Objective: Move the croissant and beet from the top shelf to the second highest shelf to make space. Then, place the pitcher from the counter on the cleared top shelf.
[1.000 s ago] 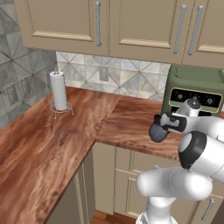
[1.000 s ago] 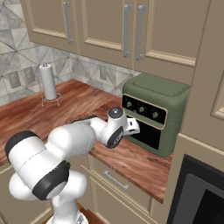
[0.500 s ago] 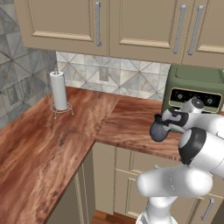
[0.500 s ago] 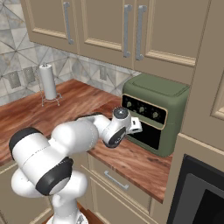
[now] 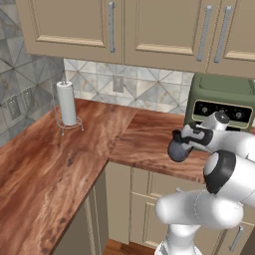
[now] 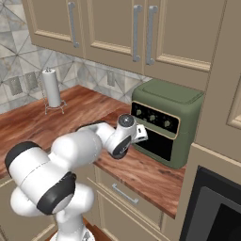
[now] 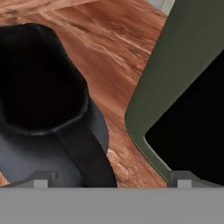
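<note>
Hand view looks down into the dark mouth of the pitcher, whose looped handle runs from the rim straight toward the fingers; only their grey tips show at the bottom edge, one left of the handle and one well to its right, so they appear spread wide with the handle between them, nearer the left tip. Whether they touch the handle cannot be told, and nothing suggests they have clamped on it. To the right of the fingers stands the green oven, close by. From the left base view, the pitcher sits on the counter just ahead of the gripper, in front of the oven; in the right base view the gripper is mostly hidden behind the wrist. The step in hand looks like taking the pitcher by its handle. To do it well, the robot should centre the handle between the tips before pinching, since an off-centre squeeze would likely twist the jug. The grip should sit high, near the rim, so the belly hangs steady below. A straight lift ought to come first, then a swing away from the oven wall, which leaves little room on that side.
</note>
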